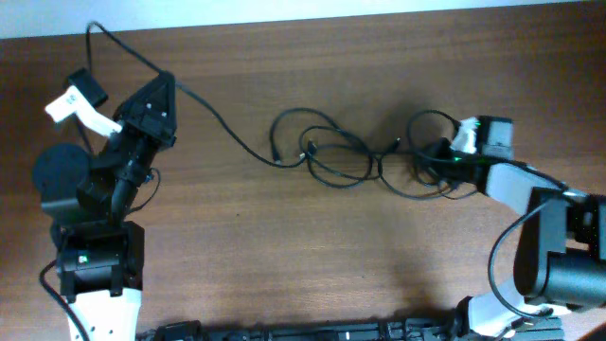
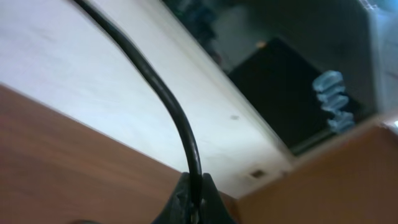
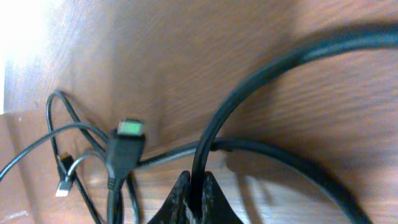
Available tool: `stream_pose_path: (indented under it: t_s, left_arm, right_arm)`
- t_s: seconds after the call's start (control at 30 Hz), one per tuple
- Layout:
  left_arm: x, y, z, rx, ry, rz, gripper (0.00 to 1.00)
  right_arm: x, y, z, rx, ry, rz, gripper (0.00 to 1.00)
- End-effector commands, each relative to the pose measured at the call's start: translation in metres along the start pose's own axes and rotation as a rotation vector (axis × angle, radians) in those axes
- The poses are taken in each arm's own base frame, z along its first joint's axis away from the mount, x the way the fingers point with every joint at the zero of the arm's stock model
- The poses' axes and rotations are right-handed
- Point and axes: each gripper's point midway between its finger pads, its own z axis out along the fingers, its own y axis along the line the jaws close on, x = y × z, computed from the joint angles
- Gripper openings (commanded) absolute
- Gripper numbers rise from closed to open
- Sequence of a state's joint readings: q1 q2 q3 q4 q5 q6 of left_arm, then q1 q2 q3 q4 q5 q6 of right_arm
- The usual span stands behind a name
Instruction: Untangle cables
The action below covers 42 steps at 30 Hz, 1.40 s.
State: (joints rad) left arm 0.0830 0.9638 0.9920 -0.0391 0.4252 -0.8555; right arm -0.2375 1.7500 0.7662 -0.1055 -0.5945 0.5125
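Across the middle of the brown wood-grain tabletop [image 1: 284,256]: thin black flexible cables [image 1: 331,156] lie in overlapping loops with small plugs at their ends. One long strand [image 1: 213,118] runs from the knot toward the far left.
Left tool [image 2: 194,200]: pinched narrow on that long strand, which rises from between its tips and curves away.
Right tool [image 3: 193,194]: closed tight on one of the cables at the knot's right end. A black plug with a green-lit tip [image 3: 129,132] lies just beside it.
Step in hand: by my reading, drawing the two held cords apart so the loops open.
Doing it well: pull slowly, low over the surface and in opposite directions. Ease off if a loop cinches instead of sliding, since plugs may snag at crossings.
Surface: smooth and bare around the knot, so cords should slide freely.
Room: a pale strip [image 1: 379,8] shows beyond the far edge. The rest is too blurred to tell.
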Motion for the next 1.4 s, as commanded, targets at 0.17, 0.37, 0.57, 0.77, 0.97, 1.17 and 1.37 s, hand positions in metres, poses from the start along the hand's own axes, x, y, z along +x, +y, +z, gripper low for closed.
stream_pose_path:
  t_s: [0.17, 0.37, 0.57, 0.77, 0.97, 1.17, 1.37]
  left_arm:
    - [-0.018, 0.069, 0.009, -0.287, -0.103, 0.053, 0.0]
    - [0.038, 0.126, 0.035, -0.395, 0.139, -0.014, 0.0]
    - [-0.064, 0.165, 0.013, -0.771, -0.268, 0.482, 0.01]
    - [-0.164, 0.179, -0.009, -0.86, -0.68, 0.646, 0.0]
    - [-0.164, 0.33, 0.028, -0.772, -0.584, 0.49, 0.0]
    - [-0.129, 0.432, 0.062, -0.898, -0.313, 0.366, 0.0]
    - [-0.081, 0.461, 0.044, -1.071, -0.022, 0.228, 0.99]
  right_arm:
    - [-0.027, 0.042, -0.073, -0.222, -0.121, -0.274, 0.81]
    - [0.068, 0.122, -0.009, -0.111, 0.022, -0.752, 0.92]
    - [0.114, 0.141, 0.01, -0.042, 0.055, -0.837, 1.0]
    - [0.125, 0.142, 0.012, -0.044, 0.084, -0.853, 0.99]
    - [0.136, 0.124, 0.01, 0.009, 0.157, -0.827, 0.99]
    - [0.136, 0.124, 0.01, 0.009, 0.157, -0.827, 0.99]
    - [0.136, 0.124, 0.01, 0.009, 0.157, -0.827, 0.99]
